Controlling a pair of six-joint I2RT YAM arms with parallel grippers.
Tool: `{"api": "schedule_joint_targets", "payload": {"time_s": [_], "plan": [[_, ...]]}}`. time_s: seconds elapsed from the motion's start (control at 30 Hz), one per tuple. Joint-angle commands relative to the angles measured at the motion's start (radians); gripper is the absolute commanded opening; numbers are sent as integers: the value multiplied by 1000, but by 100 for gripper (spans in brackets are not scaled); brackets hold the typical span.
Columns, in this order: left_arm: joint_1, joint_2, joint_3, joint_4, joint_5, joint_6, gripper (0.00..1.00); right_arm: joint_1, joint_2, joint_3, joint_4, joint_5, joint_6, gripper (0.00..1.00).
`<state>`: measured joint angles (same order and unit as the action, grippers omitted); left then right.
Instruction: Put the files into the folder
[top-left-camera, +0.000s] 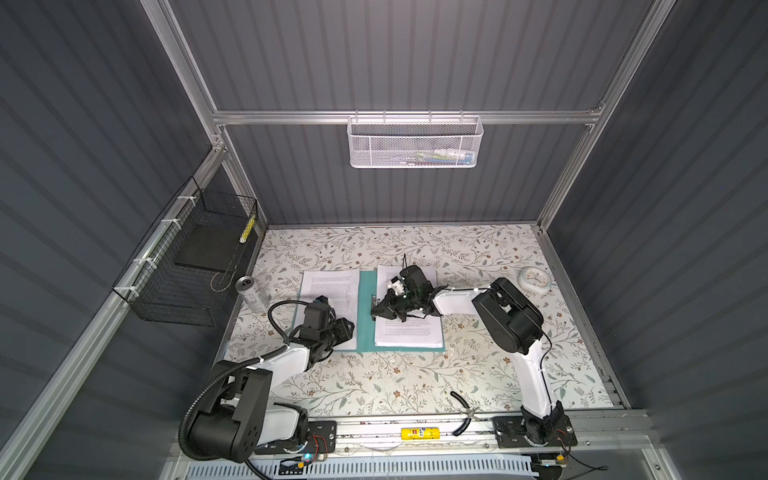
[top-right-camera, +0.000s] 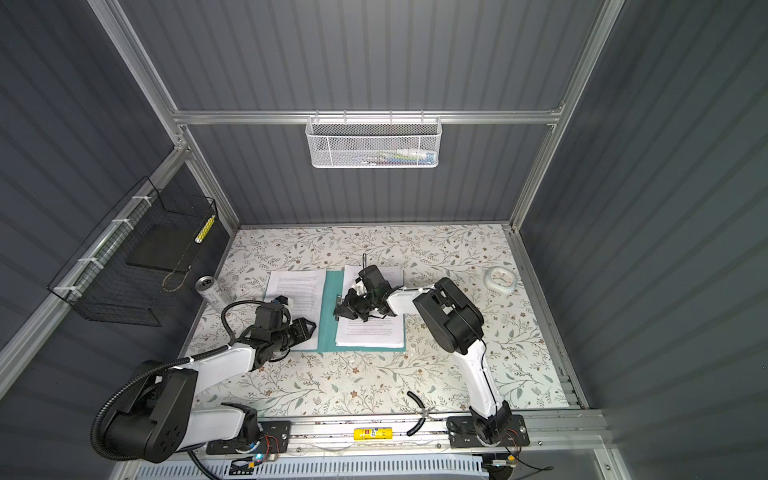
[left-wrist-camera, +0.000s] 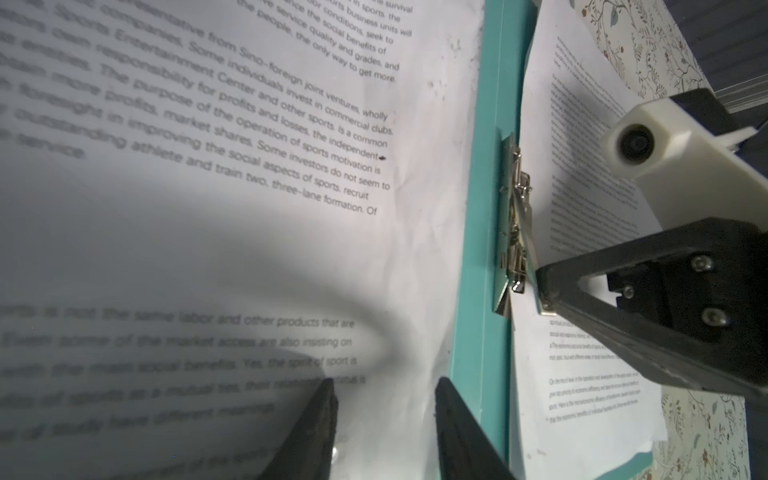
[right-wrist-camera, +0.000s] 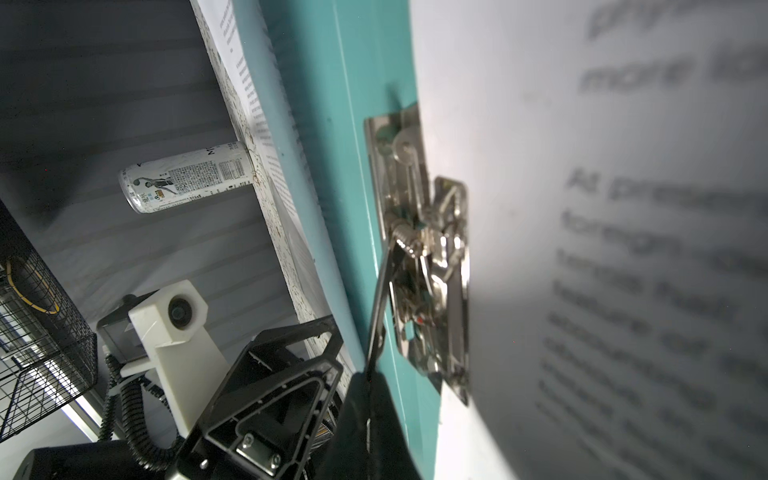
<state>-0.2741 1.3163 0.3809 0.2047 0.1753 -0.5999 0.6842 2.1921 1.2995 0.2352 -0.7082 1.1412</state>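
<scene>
The teal folder lies open on the table. One printed white sheet of the files covers its left cover. More sheets lie on its right cover beside the metal clip. My right gripper is shut, its tip against the clip at the spine, with a thin metal part of the clip between its fingers. My left gripper stands open low over the left sheet, close to the spine.
A drink can stands left of the folder and a white clock lies at the right. A black wire basket holding a black slab hangs on the left wall. A white mesh basket hangs on the back wall.
</scene>
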Motion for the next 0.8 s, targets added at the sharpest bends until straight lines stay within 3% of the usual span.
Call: {"api": "schedule_joint_targets", "payload": {"time_s": [0.0,0.77], "plan": [[4,12,-19,-11,-21,-13,41,-32,4,-29,-150,50,-80,0],[4,84,4,-13,-18,-10,38,-95,43,-105,-248,121,-187,0]]}}
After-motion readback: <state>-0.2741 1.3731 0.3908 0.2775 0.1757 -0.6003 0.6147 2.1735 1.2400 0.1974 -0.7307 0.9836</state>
